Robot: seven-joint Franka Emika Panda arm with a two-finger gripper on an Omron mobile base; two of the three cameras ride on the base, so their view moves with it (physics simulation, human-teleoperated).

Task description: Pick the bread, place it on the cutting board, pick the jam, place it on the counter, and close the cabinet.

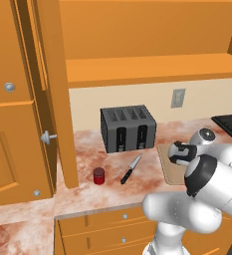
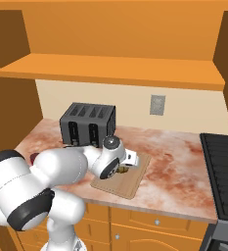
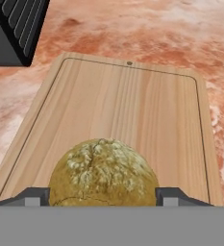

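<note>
A: The claw [image 3: 102, 196] grips the bread [image 3: 104, 172], a lumpy golden roll, its underside cut off from sight, over the near end of the cutting board [image 3: 132, 105].

B: Smooth pale wood, rounded corners. The red jam [image 1: 98, 175] stands toward the table's [image 1: 87, 144] left front edge.

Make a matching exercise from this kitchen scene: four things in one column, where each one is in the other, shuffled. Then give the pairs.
1. bread
2. jam
3. knife
4. toaster

A. on the counter between the red jar and the cutting board
B. at the back of the counter, by the wall
C. between the gripper's fingertips, over the board
D. on the counter near the open cabinet door

Pairs: 1-C, 2-D, 3-A, 4-B
</note>
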